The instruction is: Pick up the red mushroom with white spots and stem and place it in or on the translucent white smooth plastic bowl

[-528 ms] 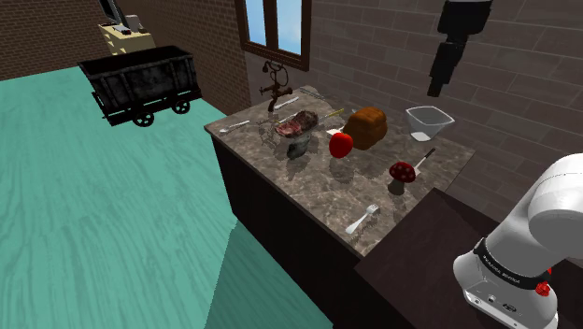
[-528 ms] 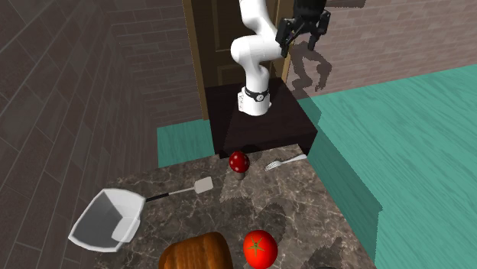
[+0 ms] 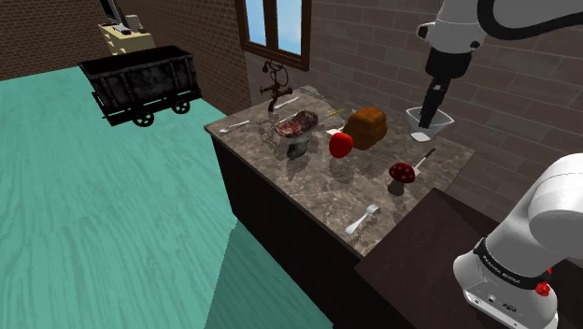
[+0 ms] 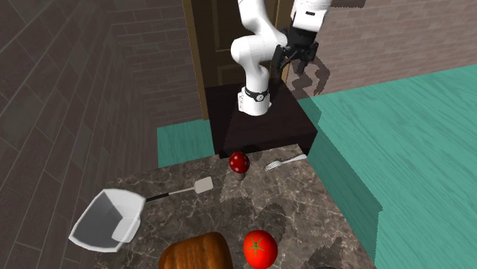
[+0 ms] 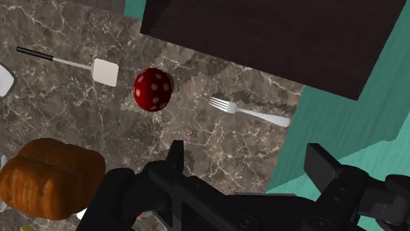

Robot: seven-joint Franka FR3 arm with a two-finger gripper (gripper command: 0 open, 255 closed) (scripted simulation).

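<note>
Not started: red spotted mushroom (image 5: pixel 152 89) untouched on bench (image 5: pixel 217 141); white bowl (image 4: pixel 95 225) well apart from mushroom; jaws wide, empty, high up and off to mushroom's side.

I note a marbled counter (image 3: pixel 318 187): fork (image 3: pixel 362 220) near one corner; spatula (image 5: pixel 105 71), bread loaf (image 3: pixel 366 126) and tomato (image 3: pixel 341 144) further in.

Red white-spotted mushroom (image 3: pixel 403 172) upright on counter (image 3: pixel 308 182), white bowl (image 3: pixel 430 120) well apart

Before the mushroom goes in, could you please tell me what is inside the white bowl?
The bowl looks empty in the second exterior view. In the shoulder view, the gripper covers part of its inside.
</note>
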